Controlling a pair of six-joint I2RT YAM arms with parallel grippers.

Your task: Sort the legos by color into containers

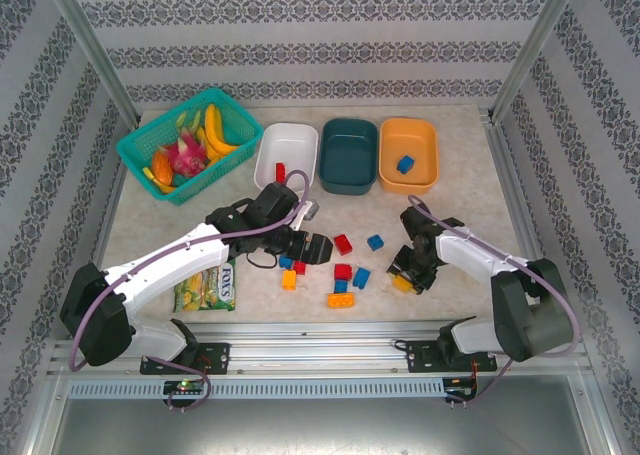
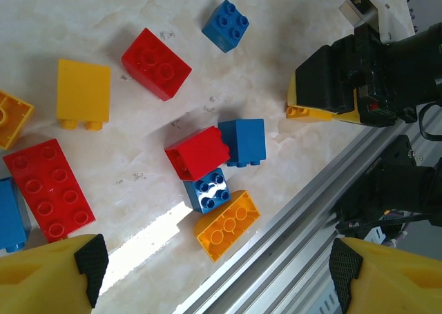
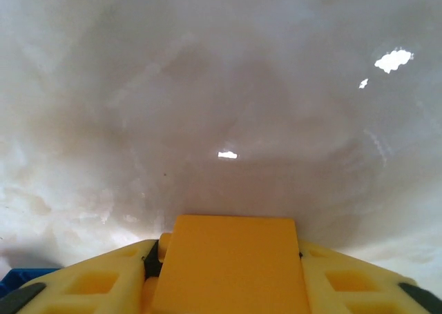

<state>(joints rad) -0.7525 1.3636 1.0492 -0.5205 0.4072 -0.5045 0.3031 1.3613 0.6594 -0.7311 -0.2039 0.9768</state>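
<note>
Nearest the front edge of the tabletop (image 1: 470,200), on the right, the right gripper (image 1: 410,277) stands low with its jaws closing around an orange-yellow brick (image 3: 231,259), probably to carry it off for sorting. The brick sits squarely between the fingertips; whether it is clear of the surface cannot be told. Just to the left lies a tight cluster of legos (image 2: 207,162), one red, two blue and one orange piece touching one another. Beside this cluster the left gripper (image 1: 318,247) hangs with its jaws spread wide and nothing between them, likely placed to choose a piece; the cluster lies ahead of its fingertips, not between them. Beyond, a loose red brick (image 2: 157,62) and a blue brick (image 2: 226,24) lie apart. Farthest, three containers stand in a row: the white tub (image 1: 295,140) holds a red piece, the dark teal tub (image 1: 348,150) stands in the middle, and the orange tub (image 1: 425,145) holds a blue piece.
</note>
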